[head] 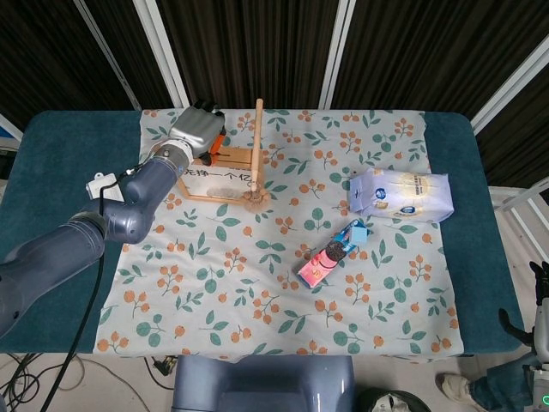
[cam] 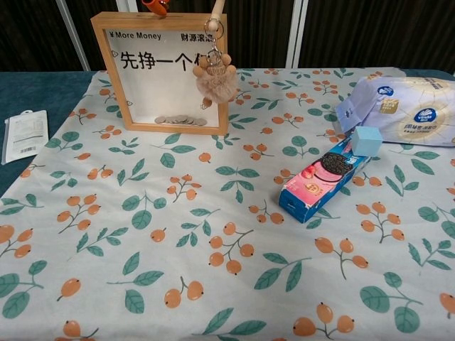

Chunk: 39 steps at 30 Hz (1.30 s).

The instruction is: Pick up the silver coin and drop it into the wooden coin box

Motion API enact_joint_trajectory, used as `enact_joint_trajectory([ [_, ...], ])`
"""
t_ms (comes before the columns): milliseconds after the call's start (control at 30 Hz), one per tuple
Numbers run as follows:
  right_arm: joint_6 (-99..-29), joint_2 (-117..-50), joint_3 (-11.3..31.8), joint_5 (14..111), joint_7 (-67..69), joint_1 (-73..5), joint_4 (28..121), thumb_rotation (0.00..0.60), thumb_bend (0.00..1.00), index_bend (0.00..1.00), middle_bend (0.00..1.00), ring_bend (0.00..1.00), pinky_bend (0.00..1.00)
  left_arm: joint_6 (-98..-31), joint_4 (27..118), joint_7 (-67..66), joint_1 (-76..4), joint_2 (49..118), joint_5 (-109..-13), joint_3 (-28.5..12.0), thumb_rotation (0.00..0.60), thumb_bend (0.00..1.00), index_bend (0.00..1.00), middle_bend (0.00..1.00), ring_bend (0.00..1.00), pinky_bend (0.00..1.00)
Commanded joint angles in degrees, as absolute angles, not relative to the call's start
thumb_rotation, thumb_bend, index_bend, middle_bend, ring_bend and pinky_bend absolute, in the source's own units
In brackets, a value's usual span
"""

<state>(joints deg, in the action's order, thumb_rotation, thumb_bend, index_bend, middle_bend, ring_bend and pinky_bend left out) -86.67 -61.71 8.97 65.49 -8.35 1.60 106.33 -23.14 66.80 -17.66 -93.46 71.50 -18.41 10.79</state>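
The left hand [head: 199, 130] is over the top edge of the wooden coin box [cam: 163, 74]. I cannot tell if its fingers hold the silver coin; the coin itself is not visible. If the coin is not lined up with the slot, it may fall behind the box.

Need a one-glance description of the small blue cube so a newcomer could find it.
Start at the big white packet on the right of the floral tablecloth. Just in front of it lies a pink and blue cookie box, and the small blue cube rests on that box's far end. It is the only plain, unprinted pale-blue block there.
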Motion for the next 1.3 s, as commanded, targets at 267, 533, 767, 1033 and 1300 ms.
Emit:
enact_joint_trajectory([
  [267,-86.7,-61.7,9.0,65.4,-8.4,1.6,106.3,0.600,0.37,0.10,0.05,0.00,0.00,-23.2,66.6,-17.8,-93.9,71.9,-18.0,11.3,0.600,0.37,0.36,0.17,0.00,0.00],
  [533,-86.7,-61.7,9.0,65.5,-8.3,1.6,106.3,0.600,0.37,0.10,0.05,0.00,0.00,-23.4,66.8,-17.7,-94.1,71.7,-18.0,11.4,0.600,0.35,0.35,0.17,0.00,0.00],
  [767,-86.7,-61.7,9.0,65.5,-8.4,1.6,106.3,0.600,0.37,0.10,0.05,0.00,0.00,-23.4,67.2,-17.7,-94.3,71.4,-17.8,11.6,0.600,0.35,0.33,0.17,0.00,0.00],
  [1033,-86.7,-61.7,9.0,65.4,-8.5,1.6,106.4,0.600,0.37,0.10,0.05,0.00,0.00,-23.2,67.3,-17.7,-94.5,71.2,-17.4,12.0,0.600,0.35,0.28,0.17,0.00,0.00],
  [1300,-86.7,-61.7,9.0,65.3,-8.5,1.6,106.5,0.600,0.37,0.10,0.05,0.00,0.00,-23.2,67.6,-17.8,-94.9,71.1,-17.2,12.3,0.600,0.35,0.28,0.17,0.00,0.00],
])
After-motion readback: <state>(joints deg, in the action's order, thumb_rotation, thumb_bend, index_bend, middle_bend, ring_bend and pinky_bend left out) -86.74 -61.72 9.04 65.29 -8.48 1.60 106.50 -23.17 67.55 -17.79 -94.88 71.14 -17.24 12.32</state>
